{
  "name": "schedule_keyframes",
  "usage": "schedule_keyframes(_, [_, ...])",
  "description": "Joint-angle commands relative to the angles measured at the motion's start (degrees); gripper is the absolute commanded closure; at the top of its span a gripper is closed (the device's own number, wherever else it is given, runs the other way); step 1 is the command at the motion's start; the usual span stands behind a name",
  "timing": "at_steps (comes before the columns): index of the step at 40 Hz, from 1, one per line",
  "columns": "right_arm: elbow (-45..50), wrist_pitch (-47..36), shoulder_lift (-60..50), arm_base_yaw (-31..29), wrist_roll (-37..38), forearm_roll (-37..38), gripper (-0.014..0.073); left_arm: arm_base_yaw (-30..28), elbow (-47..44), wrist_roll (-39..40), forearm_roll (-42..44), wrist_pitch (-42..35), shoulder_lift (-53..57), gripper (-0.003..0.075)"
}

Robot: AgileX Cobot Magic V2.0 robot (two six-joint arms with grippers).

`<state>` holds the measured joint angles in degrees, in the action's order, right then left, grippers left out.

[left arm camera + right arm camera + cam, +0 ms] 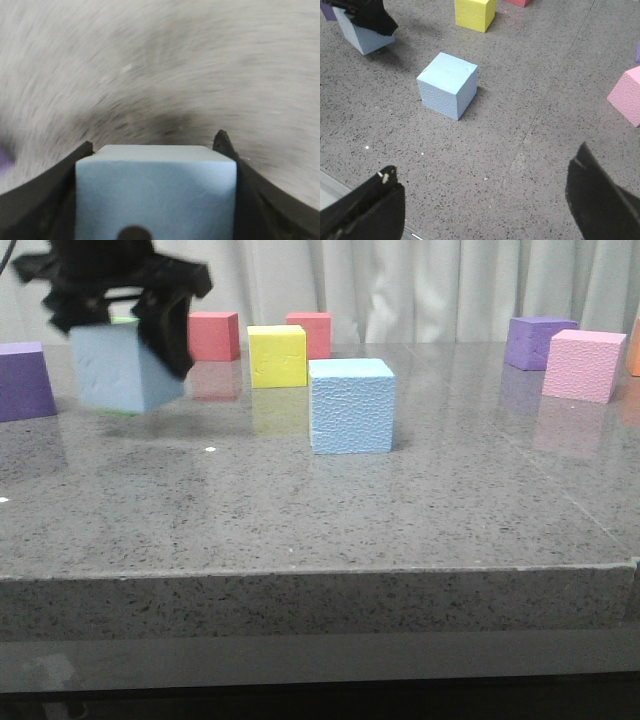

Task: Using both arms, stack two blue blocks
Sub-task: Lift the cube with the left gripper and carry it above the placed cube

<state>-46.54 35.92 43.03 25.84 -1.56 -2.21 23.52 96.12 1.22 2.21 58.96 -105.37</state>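
A smooth, dented blue block [122, 368] is clamped in the left gripper [120, 302], lifted and tilted, left of the pebbled blue block [351, 405] on the table [300, 510]. The right gripper [485, 200] is spread wide, empty.

At the upper left of the front view, the left gripper [125, 315] holds one block [120, 368] clear of the table [300, 510]. The second block [351, 405] sits on the table near the frame's centre, well to its right. Behind that one, toward the top, stand three cubes [277, 356]; three more [585, 364] stand at the upper right.
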Motion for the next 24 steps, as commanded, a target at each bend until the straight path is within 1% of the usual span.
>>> schedule_keyframes(1, [-1.52, -3.96, -0.34, -0.18, -0.45, -0.13, -0.0062, 3.36, 7.21, -10.82, -1.17, 0.63, 3.9, 0.0351])
schedule_keyframes(2, [-1.52, -3.96, -0.34, -0.18, -0.45, -0.13, -0.0062, 4.05, 8.3, -12.37, -1.34, 0.73, 3.9, 0.0351])
schedule_keyframes(8, [-1.52, -3.96, -0.34, -0.18, -0.45, -0.13, -0.0062, 8.64, 14.21, -28.16, -4.6, 0.48, 3.9, 0.0351])
schedule_keyframes(10, [-1.52, -3.96, -0.34, -0.18, -0.45, -0.13, -0.0062, 9.93, 15.08, -33.04, -5.89, 0.15, 3.9, 0.0351])
schedule_keyframes(12, [-1.52, -3.96, -0.34, -0.18, -0.45, -0.13, -0.0062, 11.61, 15.74, -39.66, -7.22, 0.15, 3.9, 0.0351])
schedule_keyframes(16, [-1.52, -3.96, -0.34, -0.18, -0.45, -0.13, -0.0062, 14.07, 15.89, -48.42, -10.02, 0.15, 3.77, 0.0351])
schedule_keyframes(19, [-1.52, -3.96, -0.34, -0.18, -0.45, -0.13, -0.0062, 15.44, 15.89, -51.89, -10.86, 0.15, 3.4, 0.0351])
schedule_keyframes(24, [-1.52, -3.96, -0.34, -0.18, -0.45, -0.13, -0.0062, 16.99, 15.89, -53.93, -10.86, 0.28, 2.02, 0.0351])
